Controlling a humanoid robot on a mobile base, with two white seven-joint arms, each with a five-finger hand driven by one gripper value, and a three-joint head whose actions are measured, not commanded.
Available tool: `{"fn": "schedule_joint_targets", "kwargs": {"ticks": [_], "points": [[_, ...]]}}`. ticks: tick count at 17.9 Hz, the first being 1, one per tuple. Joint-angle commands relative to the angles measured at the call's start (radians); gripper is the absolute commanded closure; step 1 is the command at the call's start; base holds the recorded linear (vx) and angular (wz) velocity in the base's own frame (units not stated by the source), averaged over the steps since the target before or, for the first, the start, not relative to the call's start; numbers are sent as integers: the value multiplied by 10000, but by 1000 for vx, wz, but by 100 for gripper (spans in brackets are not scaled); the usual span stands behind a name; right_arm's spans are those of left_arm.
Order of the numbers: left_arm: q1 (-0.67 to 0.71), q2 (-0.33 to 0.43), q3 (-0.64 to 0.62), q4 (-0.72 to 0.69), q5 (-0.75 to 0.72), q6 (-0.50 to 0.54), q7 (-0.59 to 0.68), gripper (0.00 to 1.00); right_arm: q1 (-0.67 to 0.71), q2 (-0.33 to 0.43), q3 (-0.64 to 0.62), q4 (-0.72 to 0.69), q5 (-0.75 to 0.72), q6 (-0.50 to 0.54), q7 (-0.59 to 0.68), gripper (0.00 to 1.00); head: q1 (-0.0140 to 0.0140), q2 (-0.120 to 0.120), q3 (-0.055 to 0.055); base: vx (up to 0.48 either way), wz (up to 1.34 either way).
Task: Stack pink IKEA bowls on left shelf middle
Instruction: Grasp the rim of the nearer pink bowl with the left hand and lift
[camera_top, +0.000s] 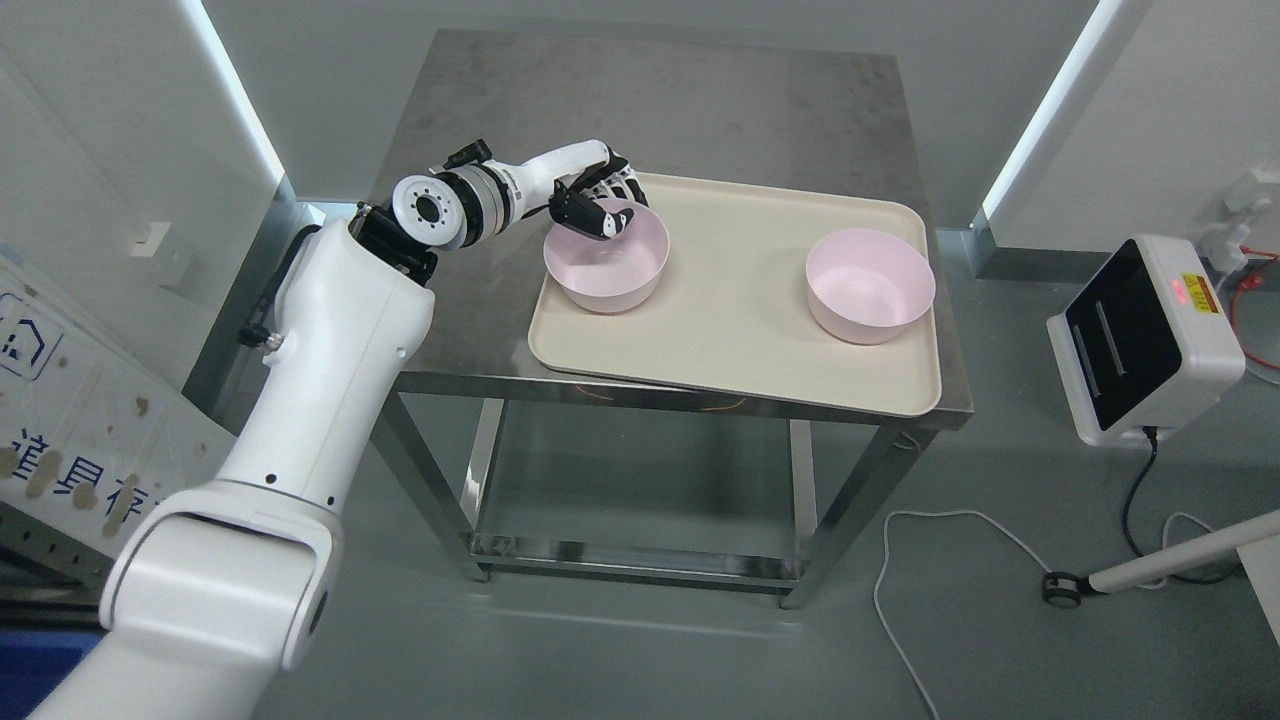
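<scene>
Two pink bowls stand on a beige tray on a steel table. The left bowl is at the tray's left end, the right bowl at its right end. My left hand reaches from the left over the back rim of the left bowl. Its thumb is inside the bowl and its fingers curl round the outside of the rim, gripping it. The bowl rests on the tray. The right arm does not show.
The steel table has bare top behind the tray and an open lower frame. A white device stands on the floor at the right, with cables trailing beside it. Walls close in at the back and left.
</scene>
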Motion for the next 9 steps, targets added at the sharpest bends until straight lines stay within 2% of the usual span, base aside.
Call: {"fn": "schedule_joint_targets", "kwargs": {"ticks": [1,7,9], "points": [[-262,50,501,35,4,-489,218,99,291,-174,-107,-337,0,44,3,0,0,0,0,0,0],[-600,-21,424,-839,81,-444,111,100,291,-174,-108,-337,0,44,3,0,0,0,0,0,0],[-738,-21,-628,-961,355,-475,279,100,291,-174,-107,-337,0,59,3,0,0,0,0,0,0]]}}
